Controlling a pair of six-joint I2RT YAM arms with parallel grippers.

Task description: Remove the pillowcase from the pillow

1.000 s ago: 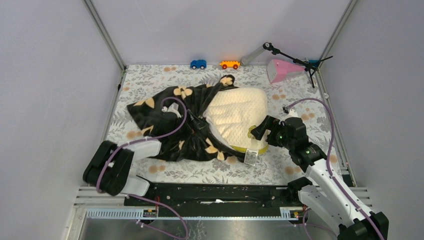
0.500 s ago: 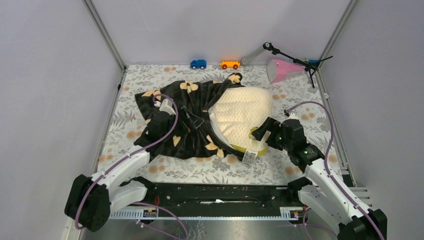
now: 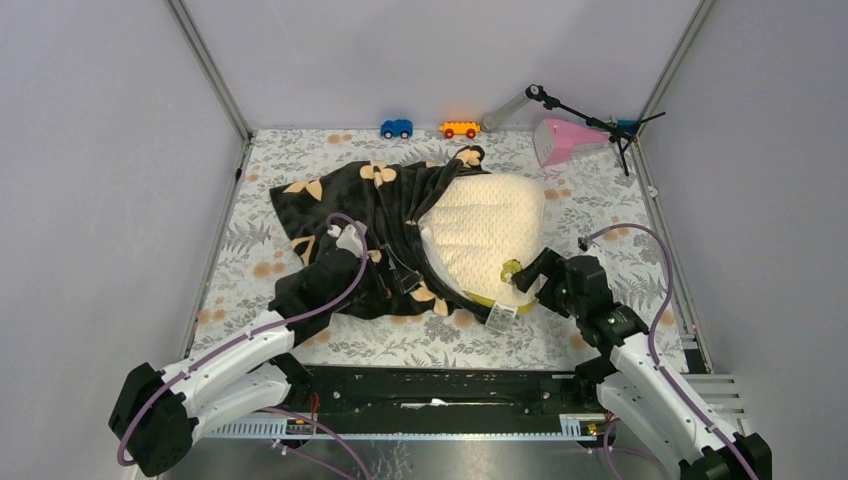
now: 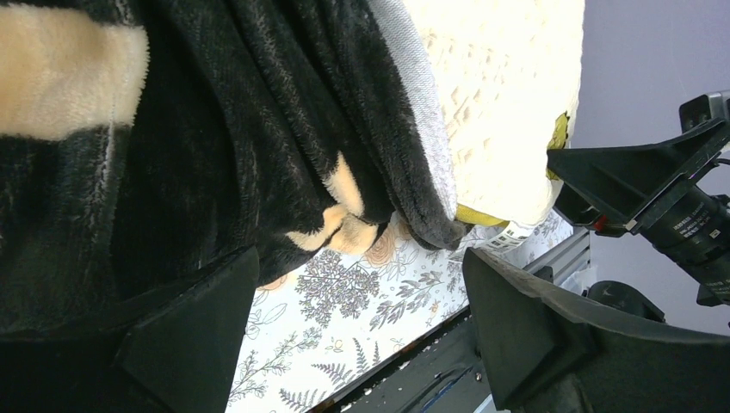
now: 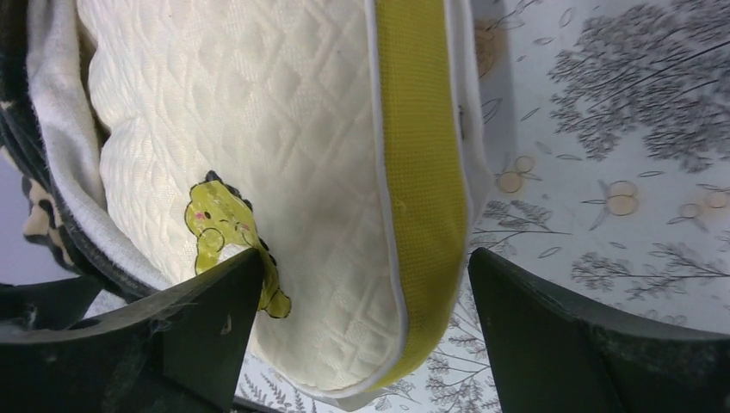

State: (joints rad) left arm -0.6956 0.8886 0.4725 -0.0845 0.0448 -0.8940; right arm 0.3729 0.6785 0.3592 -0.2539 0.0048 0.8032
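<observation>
The black pillowcase point(image 3: 370, 200) with tan flowers covers the left half of the cream quilted pillow point(image 3: 485, 225) and lies bunched to its left. My left gripper point(image 3: 388, 270) is open at the case's near edge. In the left wrist view point(image 4: 357, 327) only floor sheet shows between its jaws, and the plush case point(image 4: 215, 129) lies beyond the left finger point(image 4: 185, 340). My right gripper point(image 3: 528, 272) is open around the pillow's bare near-right corner. In the right wrist view point(image 5: 361, 335) the pillow point(image 5: 284, 112), its yellow-green band point(image 5: 422, 155) and its green logo point(image 5: 219, 224) sit between the jaws.
The floral floor sheet point(image 3: 610, 190) covers the bay, with grey walls on three sides. A blue toy car point(image 3: 397, 128) and an orange one point(image 3: 459, 129) stand at the back. A pink object point(image 3: 563, 140) and a black stand point(image 3: 590, 118) are at the back right. The pillow's white tag point(image 3: 503, 315) hangs near.
My left arm has unfolded and its gripper has drawn back toward the near edge. The pillowcase's left part has shifted slightly to the right. My right gripper has shifted slightly nearer at the pillow's corner.
</observation>
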